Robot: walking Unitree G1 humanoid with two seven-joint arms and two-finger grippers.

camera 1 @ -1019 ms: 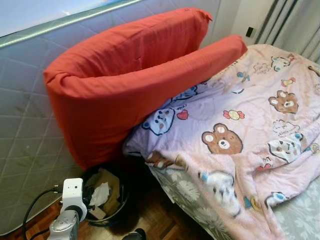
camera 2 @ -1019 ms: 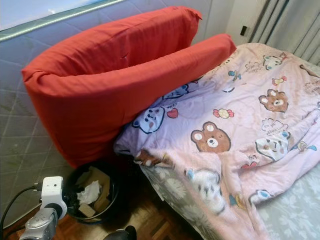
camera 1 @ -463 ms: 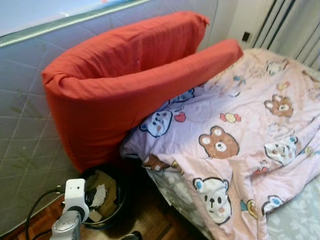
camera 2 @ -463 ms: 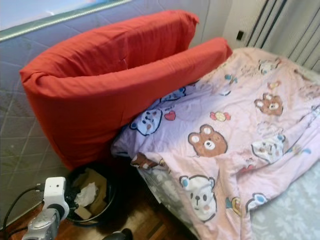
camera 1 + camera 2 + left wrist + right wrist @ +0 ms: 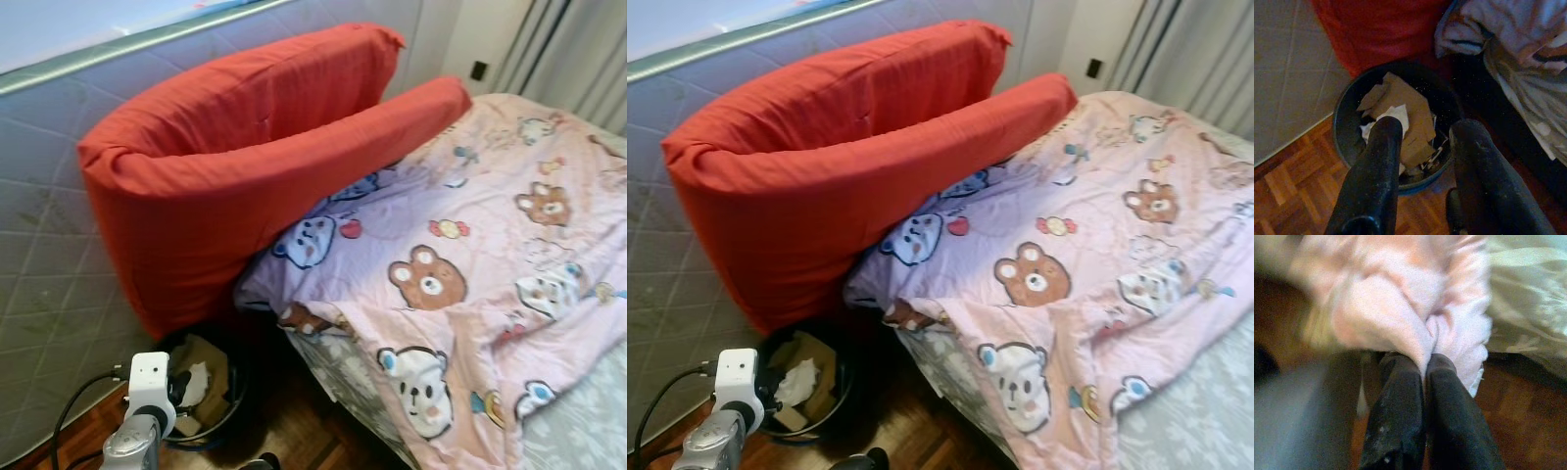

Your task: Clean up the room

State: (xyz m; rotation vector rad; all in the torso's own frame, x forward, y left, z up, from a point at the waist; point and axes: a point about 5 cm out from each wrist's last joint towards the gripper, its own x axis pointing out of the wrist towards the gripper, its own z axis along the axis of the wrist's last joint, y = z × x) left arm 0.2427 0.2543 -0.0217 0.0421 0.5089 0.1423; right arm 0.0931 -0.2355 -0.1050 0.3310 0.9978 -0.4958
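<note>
Right gripper point(image 5: 1425, 364) of mine is pinching a fold of the pink blanket point(image 5: 490, 294) at the bed's near edge. Being soft and light, it is probably bunching, so I am judging the hem best. Left gripper point(image 5: 1422, 142) is hanging open above the bin point(image 5: 1347, 105). Farther, a red cushion is leaning.

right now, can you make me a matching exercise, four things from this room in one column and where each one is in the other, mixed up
Things:
1. red cushion
2. bear-print blanket
3. black bin
4. right gripper

Places:
A. on the wood floor below the cushion's end
B. pinching a pink fold of fabric
C. leaning on the quilted wall
D. spread over the bed

Pairs: 1-C, 2-D, 3-A, 4-B
</note>
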